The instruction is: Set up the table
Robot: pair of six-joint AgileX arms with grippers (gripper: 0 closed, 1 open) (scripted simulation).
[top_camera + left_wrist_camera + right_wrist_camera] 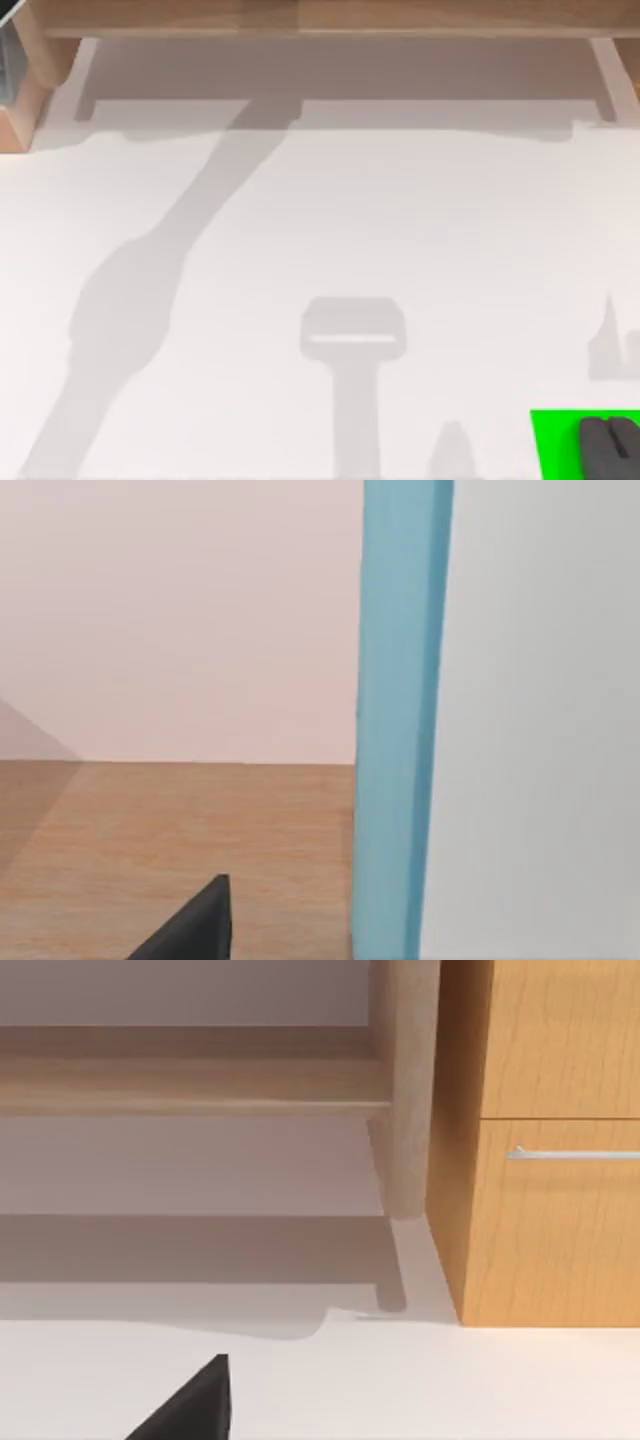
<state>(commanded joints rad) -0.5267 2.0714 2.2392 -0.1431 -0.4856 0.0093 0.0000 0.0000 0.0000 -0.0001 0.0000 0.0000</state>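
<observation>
The table (420, 210) is a wide white matte surface with a light wooden rim (330, 16) along its far side. At the near right corner a dark computer mouse lies on a small bright green square patch (556, 445). In the right wrist view one dark finger (192, 1408) shows above the white table (480, 1385). In the left wrist view one dark finger (192, 928) of my left gripper shows above a wooden surface (150, 820), next to an upright light blue panel (398, 720).
A wooden cabinet (550, 1220) with a metal drawer handle (575, 1153) stands at the table's edge beside a flat wooden upright (405, 1090). A long arm shadow (130, 300) crosses the table's left half. A wooden corner piece (30, 70) sits at the far left.
</observation>
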